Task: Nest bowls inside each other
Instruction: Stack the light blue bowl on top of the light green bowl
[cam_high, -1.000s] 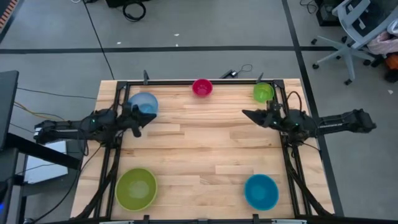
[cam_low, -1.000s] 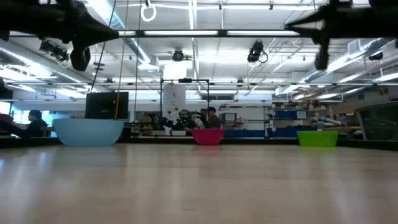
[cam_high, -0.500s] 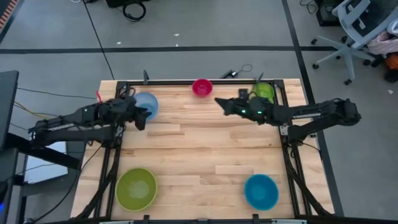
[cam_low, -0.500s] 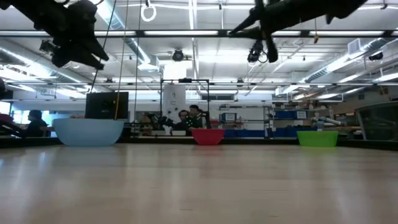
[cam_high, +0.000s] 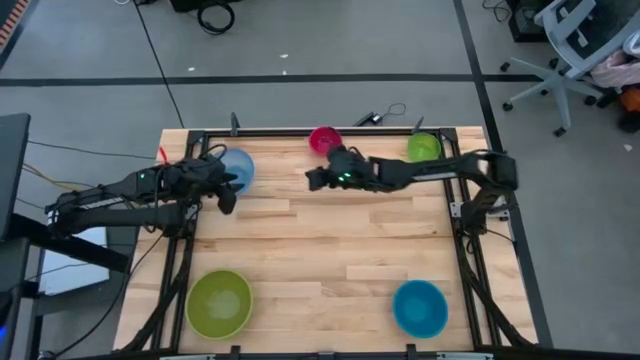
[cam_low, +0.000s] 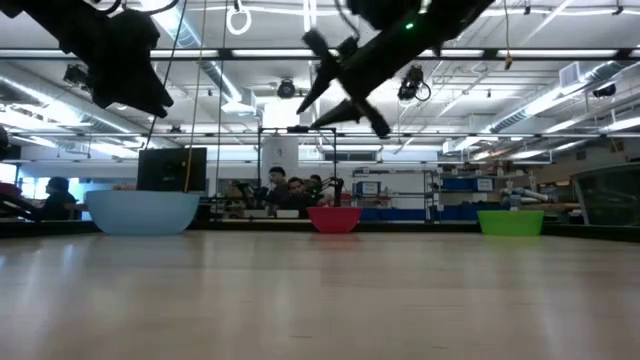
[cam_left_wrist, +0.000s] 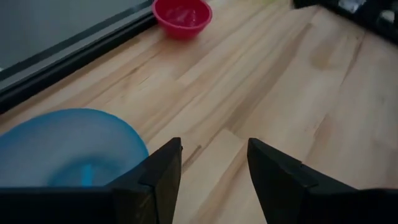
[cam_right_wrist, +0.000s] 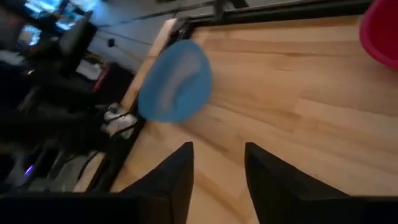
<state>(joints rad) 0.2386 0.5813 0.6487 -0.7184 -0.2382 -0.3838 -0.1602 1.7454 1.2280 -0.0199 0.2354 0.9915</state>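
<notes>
Five bowls stand apart on their bases on the wooden table: light blue (cam_high: 236, 165) far left, magenta-pink (cam_high: 325, 139) far middle, small green (cam_high: 424, 147) far right, large lime green (cam_high: 219, 303) near left, teal blue (cam_high: 419, 307) near right. My left gripper (cam_high: 227, 192) hovers open just near-side of the light blue bowl (cam_left_wrist: 68, 146), tipped down at the bare wood. My right gripper (cam_high: 314, 178) hangs open above the table, just near-left of the magenta-pink bowl (cam_right_wrist: 382, 31), pointing toward the table's left at the light blue bowl (cam_right_wrist: 174, 81).
A black frame rail (cam_high: 320, 131) runs along the table's far edge, with side rails by both arm bases. Bare wood (cam_high: 320, 250) fills the middle between the bowls. The room beyond shows people at desks (cam_low: 290, 190) and an office chair (cam_high: 575, 50).
My right gripper has swept from the table's right edge toward the left, along the far part, to beside the magenta-pink bowl; it has tipped downward and opened. My left gripper has stayed by the light blue bowl, tipped downward and opened. No bowl has moved.
</notes>
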